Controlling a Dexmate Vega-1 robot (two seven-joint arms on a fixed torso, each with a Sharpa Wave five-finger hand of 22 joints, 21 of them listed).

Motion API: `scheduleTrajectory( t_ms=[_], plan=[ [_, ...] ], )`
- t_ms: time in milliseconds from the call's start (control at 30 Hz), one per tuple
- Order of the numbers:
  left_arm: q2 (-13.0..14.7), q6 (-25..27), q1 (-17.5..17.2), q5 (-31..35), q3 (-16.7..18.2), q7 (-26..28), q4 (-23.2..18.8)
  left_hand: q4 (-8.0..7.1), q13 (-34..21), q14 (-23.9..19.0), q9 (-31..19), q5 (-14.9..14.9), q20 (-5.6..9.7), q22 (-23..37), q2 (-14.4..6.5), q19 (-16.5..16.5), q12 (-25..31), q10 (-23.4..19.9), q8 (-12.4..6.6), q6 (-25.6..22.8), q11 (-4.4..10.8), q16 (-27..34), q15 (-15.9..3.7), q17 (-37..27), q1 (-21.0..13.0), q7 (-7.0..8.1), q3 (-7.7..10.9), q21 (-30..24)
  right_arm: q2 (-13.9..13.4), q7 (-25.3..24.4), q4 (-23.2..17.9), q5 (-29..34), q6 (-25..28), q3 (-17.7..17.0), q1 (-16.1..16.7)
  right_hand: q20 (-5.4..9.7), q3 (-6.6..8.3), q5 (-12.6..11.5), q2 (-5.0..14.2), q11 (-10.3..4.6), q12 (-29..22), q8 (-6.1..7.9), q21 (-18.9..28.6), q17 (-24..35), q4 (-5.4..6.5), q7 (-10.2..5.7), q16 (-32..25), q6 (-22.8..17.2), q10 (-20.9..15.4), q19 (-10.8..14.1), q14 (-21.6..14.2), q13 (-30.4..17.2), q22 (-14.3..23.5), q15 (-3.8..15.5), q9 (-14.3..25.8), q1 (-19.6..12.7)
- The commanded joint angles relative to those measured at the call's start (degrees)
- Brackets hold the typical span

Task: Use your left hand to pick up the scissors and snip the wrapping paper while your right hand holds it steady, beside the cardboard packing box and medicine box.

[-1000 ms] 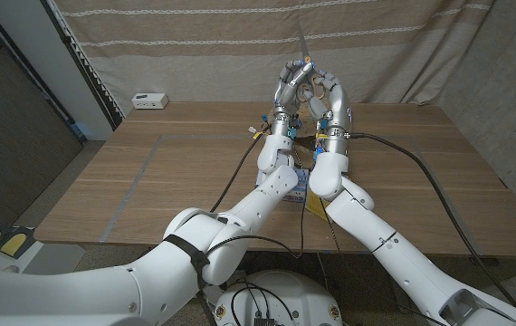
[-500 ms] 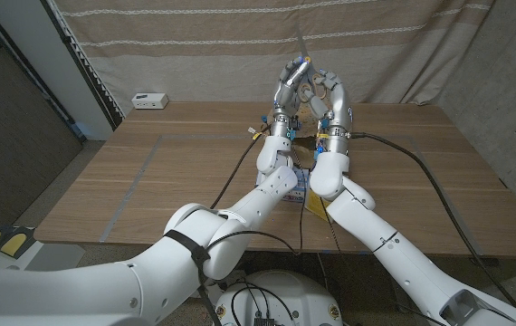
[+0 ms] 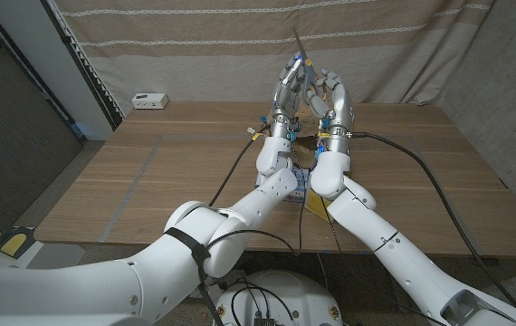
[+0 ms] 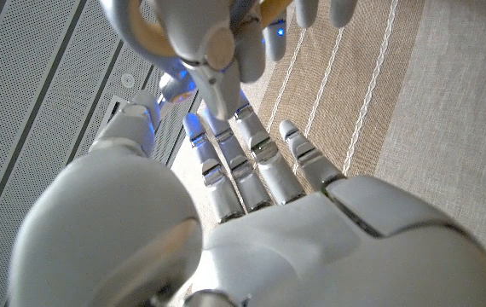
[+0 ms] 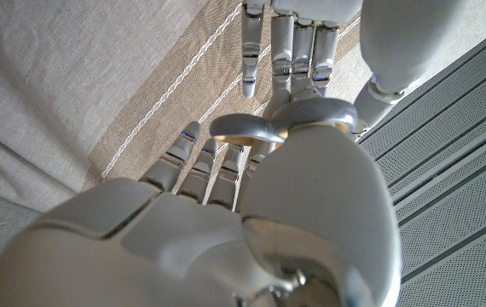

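Both arms are raised off the desk (image 3: 149, 172) and the two hands meet in the air in front of the striped curtain (image 3: 195, 45), well above the desk surface. The left hand (image 3: 292, 86) stands upright with its fingers extended and close together; a thin, pointed blade of the scissors (image 3: 299, 43) projects upward and slightly to the robot's left from its fingertips. In the left wrist view, the left hand (image 4: 328, 230) reaches with straight fingers toward a grey handle loop (image 4: 153, 30) with a tan inner lining, and the thumb side runs up to that loop, so the left hand holds the scissors. The right hand (image 3: 335, 91) stands just beside the left, palm toward it, fingers upright and nearly touching the left fingertips. In the right wrist view, the right hand (image 5: 226, 230) has its fingers extended side by side up to the same grey loop (image 5: 247, 128), with the left hand (image 5: 298, 34) directly opposite; whether the right hand pinches anything cannot be determined, and the wrapping paper cannot be made out. Below the forearms, a white and blue medicine box (image 3: 300, 187) lies on the desk, and a small brown patch between the wrists appears to be the cardboard packing box (image 3: 307, 140). A small white box (image 3: 149, 100) sits at the far left edge of the desk. Black cables (image 3: 421, 172) trail across the desk on the right.
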State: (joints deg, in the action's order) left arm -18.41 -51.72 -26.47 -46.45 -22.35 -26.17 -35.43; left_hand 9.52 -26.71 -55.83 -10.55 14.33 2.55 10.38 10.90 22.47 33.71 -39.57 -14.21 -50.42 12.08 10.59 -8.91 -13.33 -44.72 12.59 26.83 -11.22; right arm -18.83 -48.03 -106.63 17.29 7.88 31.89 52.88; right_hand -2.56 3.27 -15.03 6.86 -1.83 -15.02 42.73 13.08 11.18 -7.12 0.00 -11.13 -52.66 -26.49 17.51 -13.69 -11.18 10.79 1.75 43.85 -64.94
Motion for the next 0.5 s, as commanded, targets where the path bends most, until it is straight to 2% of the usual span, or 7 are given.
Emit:
scheduleTrajectory(
  t_ms=[33, 67, 167, 400, 433, 467, 500],
  plan=[
    [1.1, -2.0, -1.1, 2.2, -1.2, 2.2, -1.8, -0.16, -0.6, 3.5, -0.3, 0.7, 2.74, 0.4, 0.0, -1.3, -0.9, 2.9, 0.97, 0.4, 0.04, -0.1, -3.62, -0.5, 1.4, -0.04, -1.38, 0.1, 0.1, 0.0, 0.1, -0.1, -0.3, -0.2, -0.2, -0.41, 0.38, 0.2, 0.58, 0.07, 0.2, 0.47, -0.2, 0.1, -0.08, 0.04, 0.1, 0.0, -0.1, 0.2, 0.0, -0.2, 0.3, 0.51, 0.4, -0.2],
    [1.1, -2.2, -1.2, 2.1, -1.2, 2.1, -2.1, -0.38, -1.0, 6.1, -0.3, 1.2, 2.60, 0.5, -0.4, -1.6, -1.1, 4.2, 1.45, 0.2, 0.11, 0.1, -3.72, -0.9, 2.1, -0.03, -2.32, -0.1, 0.1, -0.1, 0.1, -0.1, -0.4, -0.2, -0.2, -0.40, 0.40, 0.3, 0.59, 0.23, 0.3, 0.52, -0.2, 0.1, -0.07, 0.18, 0.1, 0.0, -0.1, 0.2, 0.0, -0.2, 0.3, 0.51, 0.4, -0.2],
    [1.2, -2.6, -1.5, 1.9, -1.3, 1.7, -2.7, -0.39, -1.0, 6.6, -0.3, 1.3, 2.71, 0.5, -0.3, -1.9, -1.3, 4.7, 1.62, 0.3, 0.07, 0.1, -3.59, -1.0, 2.3, -0.01, -2.63, -0.1, 0.1, 0.0, 0.1, -0.3, -0.5, -0.4, -0.2, -0.40, 0.44, 0.4, 0.56, -0.01, 0.3, 0.57, -0.2, 0.1, -0.08, 0.20, 0.0, 0.0, -0.2, 0.2, -0.1, -0.2, 0.3, 0.66, 0.3, -0.2],
    [1.8, -2.7, -2.6, 1.4, -1.5, 1.7, -5.4, -0.53, -0.6, 13.1, -0.4, 2.3, 2.30, 0.5, -0.1, -2.6, -3.5, 8.9, 3.14, 3.5, 0.12, 0.0, -3.36, -1.4, 4.6, 0.04, -6.11, -0.4, 0.2, 0.4, -0.1, -1.3, -0.1, -0.9, 0.0, -0.44, 0.56, 0.5, 0.53, 0.08, 0.4, 0.76, -0.2, 0.0, -0.12, 0.09, 0.1, 0.4, -0.3, 0.2, 0.0, -0.2, 0.3, 0.66, 0.4, -0.1],
    [2.0, -2.9, -2.8, 1.6, -1.6, 1.8, -6.0, -0.51, -0.5, 13.6, -0.4, 2.4, 2.21, 0.6, -0.1, -2.7, -3.9, 9.6, 3.13, 3.8, 0.10, 0.0, -3.38, -1.4, 4.7, 0.04, -6.44, -0.5, 0.3, 0.6, -0.2, -1.9, -0.1, -1.2, 0.0, -0.55, 0.60, 0.6, 0.54, 0.57, 0.4, 0.84, -0.2, 0.0, -0.11, 0.07, 0.1, 0.5, -0.3, 0.1, 0.0, -0.2, 0.3, 0.64, 0.3, -0.1],
    [2.1, -2.8, -3.0, 1.5, -1.6, 2.0, -6.4, -0.51, 0.9, 17.2, -0.5, 3.3, 2.06, 0.6, -0.4, -2.9, -6.6, 13.4, 3.39, 6.5, 0.17, 0.2, -3.30, -1.4, 5.4, 0.04, -8.44, -0.7, 0.3, 0.8, -0.3, -2.1, 0.1, -1.3, 0.1, -0.62, 0.66, 0.7, 0.56, 0.17, 0.5, 0.84, -0.3, 0.0, -0.12, -0.08, 0.1, 0.4, -0.3, 0.0, 0.0, -0.2, 0.3, 0.59, 0.2, -0.1],
    [2.2, -2.8, -3.0, 1.5, -1.7, 2.1, -6.5, -0.58, 1.9, 19.1, -0.6, 3.9, 1.61, 0.6, -0.5, -2.9, -8.0, 14.5, 3.42, 8.7, 0.20, 0.4, -3.31, -1.3, 5.7, 0.07, -9.80, -0.8, 0.3, 0.8, -0.3, -2.1, 0.1, -1.3, 0.1, -0.72, 0.68, 0.7, 0.57, 0.05, 0.5, 0.87, -0.3, 0.0, -0.13, -0.15, 0.1, 0.4, -0.4, 0.0, 0.0, -0.2, 0.3, 0.59, 0.1, -0.1]
  ],
)
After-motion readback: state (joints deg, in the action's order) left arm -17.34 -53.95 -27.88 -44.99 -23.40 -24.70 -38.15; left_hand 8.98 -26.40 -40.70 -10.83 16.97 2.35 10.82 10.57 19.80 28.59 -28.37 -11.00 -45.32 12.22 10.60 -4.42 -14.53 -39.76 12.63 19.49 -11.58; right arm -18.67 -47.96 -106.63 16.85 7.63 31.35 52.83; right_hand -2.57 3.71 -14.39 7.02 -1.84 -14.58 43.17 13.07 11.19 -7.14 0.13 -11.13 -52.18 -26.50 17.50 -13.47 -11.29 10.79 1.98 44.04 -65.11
